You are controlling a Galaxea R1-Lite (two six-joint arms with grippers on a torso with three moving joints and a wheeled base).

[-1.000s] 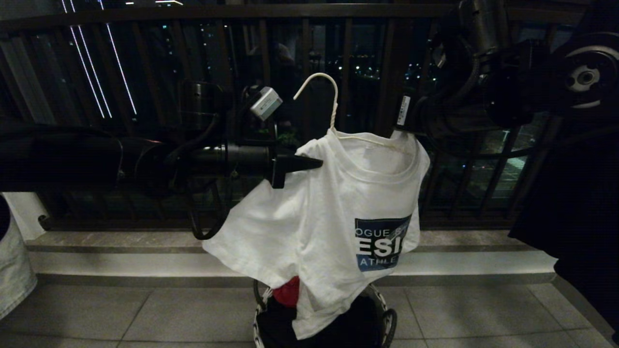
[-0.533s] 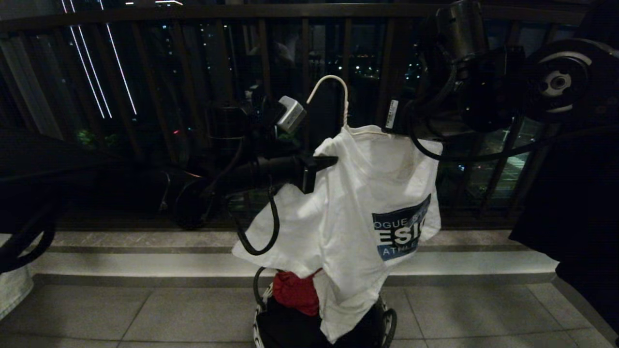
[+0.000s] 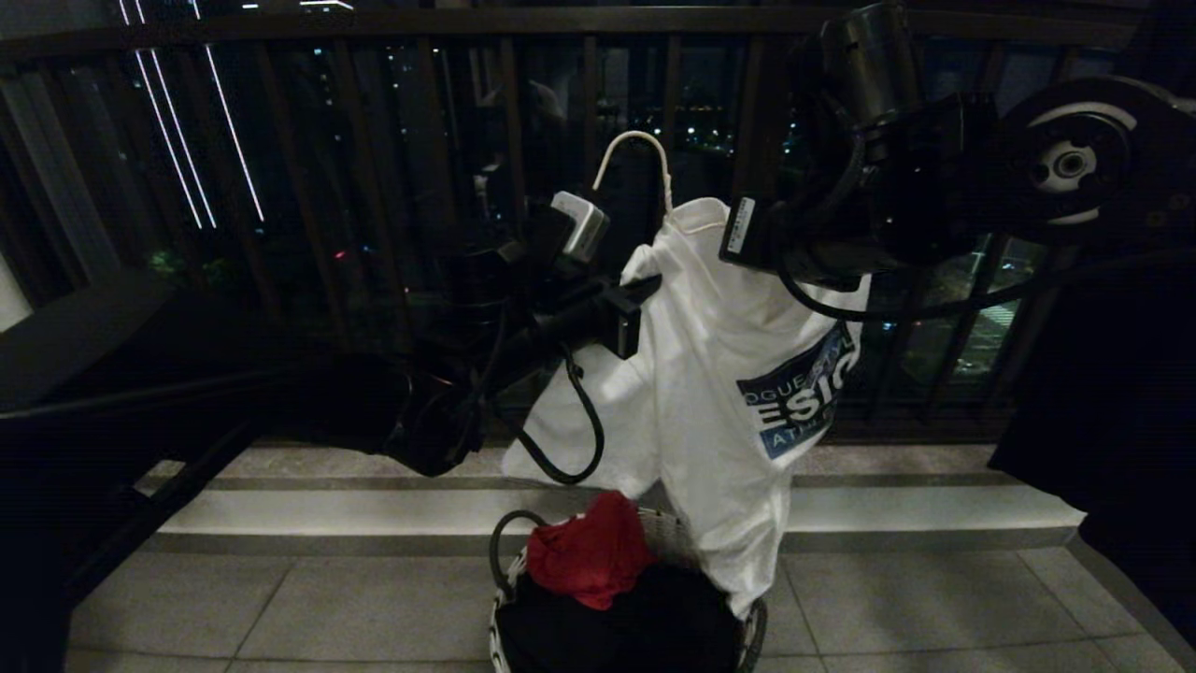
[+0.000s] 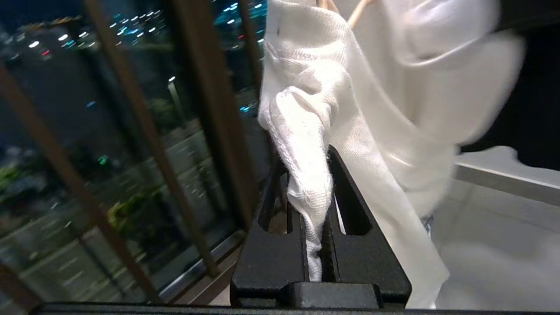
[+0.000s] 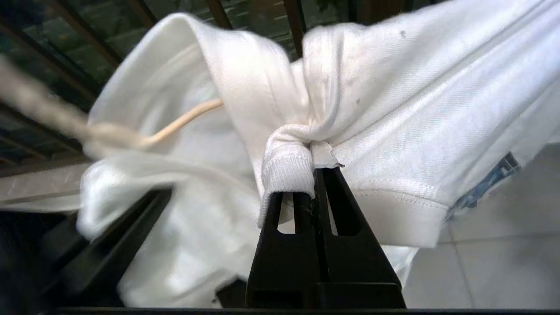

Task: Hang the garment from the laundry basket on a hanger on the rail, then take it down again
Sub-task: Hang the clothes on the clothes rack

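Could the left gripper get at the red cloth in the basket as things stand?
Probably not yet. The left gripper is shut on the garment, held up on the hanger with the right gripper pinching it too. The red cloth lies uncovered atop the laundry basket below.

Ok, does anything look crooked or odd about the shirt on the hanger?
Yes. The white T-shirt with the blue chest graphic hangs bunched and twisted on the thin white wire hanger, its graphic slanted, pinched between the left gripper and right gripper.
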